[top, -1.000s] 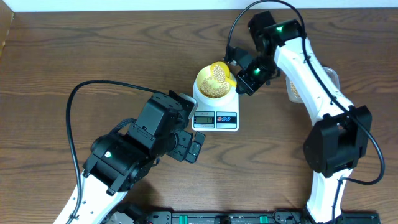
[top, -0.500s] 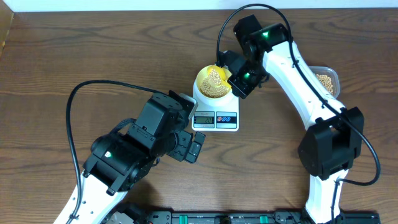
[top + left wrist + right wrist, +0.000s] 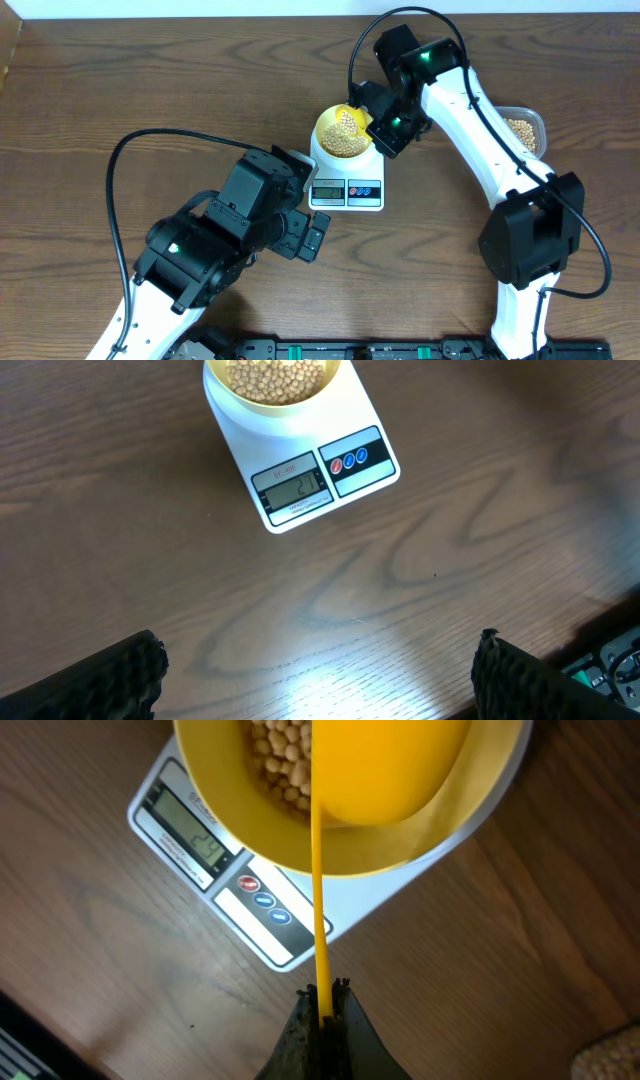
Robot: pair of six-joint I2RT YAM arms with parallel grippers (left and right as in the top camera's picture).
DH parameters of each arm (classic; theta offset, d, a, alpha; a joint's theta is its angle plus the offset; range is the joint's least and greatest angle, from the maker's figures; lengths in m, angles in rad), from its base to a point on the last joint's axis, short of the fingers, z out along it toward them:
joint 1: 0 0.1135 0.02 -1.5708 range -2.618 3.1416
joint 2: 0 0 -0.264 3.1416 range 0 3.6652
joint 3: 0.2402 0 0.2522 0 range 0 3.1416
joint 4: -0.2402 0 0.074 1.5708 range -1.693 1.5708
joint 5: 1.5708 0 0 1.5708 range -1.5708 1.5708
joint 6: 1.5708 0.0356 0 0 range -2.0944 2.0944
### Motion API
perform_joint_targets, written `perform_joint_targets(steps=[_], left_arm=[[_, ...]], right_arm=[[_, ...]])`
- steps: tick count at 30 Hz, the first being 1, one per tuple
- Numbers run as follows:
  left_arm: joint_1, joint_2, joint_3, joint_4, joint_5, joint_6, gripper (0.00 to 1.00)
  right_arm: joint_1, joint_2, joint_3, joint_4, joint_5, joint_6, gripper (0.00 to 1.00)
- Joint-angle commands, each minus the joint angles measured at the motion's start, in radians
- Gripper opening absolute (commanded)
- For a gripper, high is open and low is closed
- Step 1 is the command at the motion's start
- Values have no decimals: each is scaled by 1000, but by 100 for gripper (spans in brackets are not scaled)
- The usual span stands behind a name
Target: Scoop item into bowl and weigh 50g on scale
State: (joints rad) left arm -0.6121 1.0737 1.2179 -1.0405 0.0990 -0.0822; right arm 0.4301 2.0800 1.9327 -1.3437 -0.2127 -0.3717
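Note:
The pale yellow bowl [image 3: 343, 133] sits on the white scale [image 3: 347, 182] and holds the item, beige beans [image 3: 345, 130]. My right gripper [image 3: 378, 126] is at the bowl's right rim, shut on the thin handle of a yellow spoon [image 3: 385, 770]. The spoon's scoop hangs over the bowl [image 3: 250, 820] with its smooth underside facing the wrist camera, and beans [image 3: 280, 760] show beside it. The right gripper [image 3: 325, 992] pinches the handle at its end. My left gripper [image 3: 318, 660] stands open over bare wood in front of the scale [image 3: 310, 470], holding nothing.
A clear plastic tub [image 3: 522, 130] of beans stands to the right of the scale, behind the right arm. A black frame runs along the table's front edge [image 3: 360, 350]. The left arm's cable loops over the wood at left [image 3: 115, 200].
The right arm swung left, uncovering the tub. The spoon, which held beans above the bowl, has turned over it. The left arm has not moved.

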Motion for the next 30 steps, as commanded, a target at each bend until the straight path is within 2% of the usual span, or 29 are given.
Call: perform_joint_targets(steps=[1, 20, 30], left_arm=[[3, 4, 12, -2, -2, -6, 100], [3, 4, 12, -3, -2, -6, 100], [3, 4, 12, -2, -2, -6, 100]], right_arm=[[21, 0, 16, -3, 46, 16, 1], [103, 0, 16, -2, 252, 65, 1], [115, 0, 16, 6, 293, 73, 1]])
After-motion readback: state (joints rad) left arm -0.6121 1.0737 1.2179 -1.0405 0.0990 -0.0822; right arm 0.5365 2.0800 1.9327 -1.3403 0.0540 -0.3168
